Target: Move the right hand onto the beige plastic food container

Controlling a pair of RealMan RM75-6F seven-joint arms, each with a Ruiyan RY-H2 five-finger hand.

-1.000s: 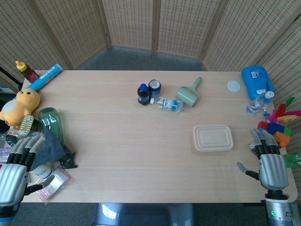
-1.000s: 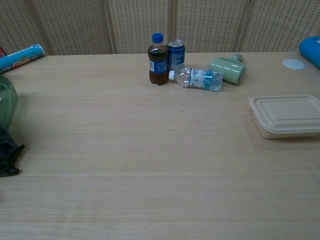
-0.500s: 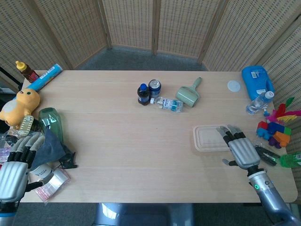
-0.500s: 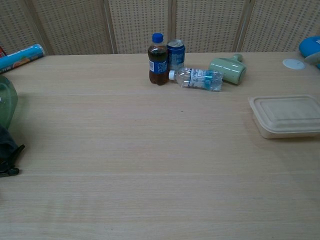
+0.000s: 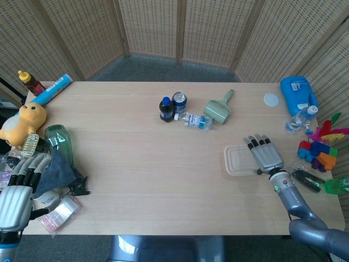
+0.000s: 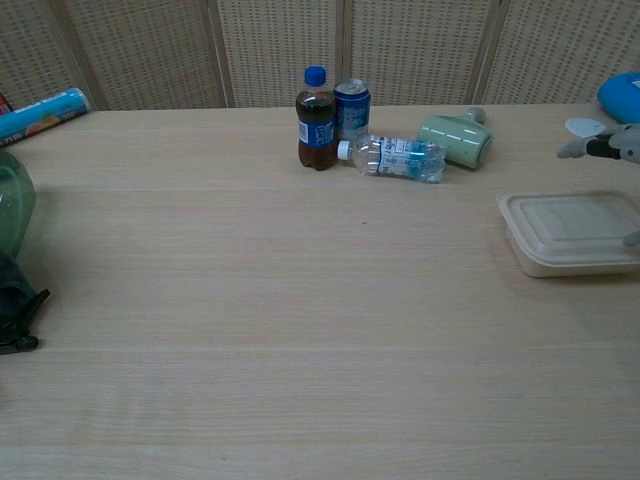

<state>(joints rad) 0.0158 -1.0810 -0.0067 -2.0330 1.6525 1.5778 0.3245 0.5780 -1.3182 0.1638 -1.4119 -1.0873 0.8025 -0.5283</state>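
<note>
Right hand [image 5: 265, 155] over the right half of the beige plastic food container [image 5: 239, 160], palm down, fingers straight and slightly apart, holding nothing. Container toward the right side of the bench [image 5: 142, 164]. Left hand [image 5: 16, 197] at the near left corner, fingers loosely spread, gripping nothing, beside a dark cloth [image 5: 56, 169] and a green bottle [image 5: 59, 141] with white lettering too small to read. Mid-bench: cola bottle [image 5: 166, 109], blue can [image 5: 179, 101], toppled water bottle [image 5: 195, 120], green dustpan [image 5: 219, 108].

Chest view: only fingertips [image 6: 572, 150] of the right hand at the right edge, above the container [image 6: 570, 232]. Labels on the cola bottle [image 6: 316, 120] and can [image 6: 351, 110] not legible.
</note>
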